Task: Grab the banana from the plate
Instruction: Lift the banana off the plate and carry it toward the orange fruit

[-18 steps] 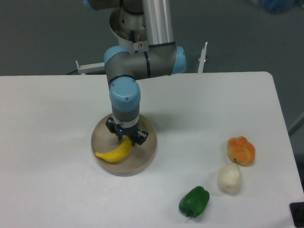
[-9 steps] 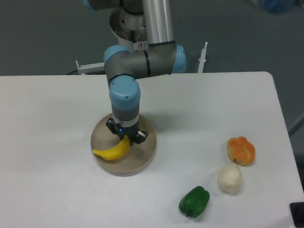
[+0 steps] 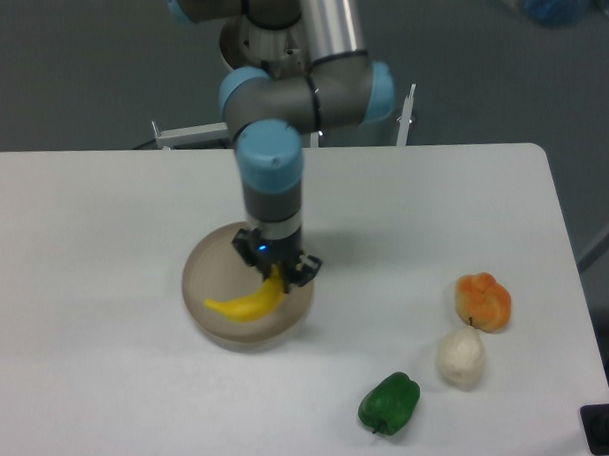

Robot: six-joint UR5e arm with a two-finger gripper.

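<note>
Rightward from where I last saw it, my pincer [image 3: 276, 272] gripped the banana [image 3: 247, 303] by its upper end, seemingly just above the plate [image 3: 205, 277].

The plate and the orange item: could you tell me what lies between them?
Nothing: in the camera view, the stretch between the plate and the orange item is bare white table.
</note>
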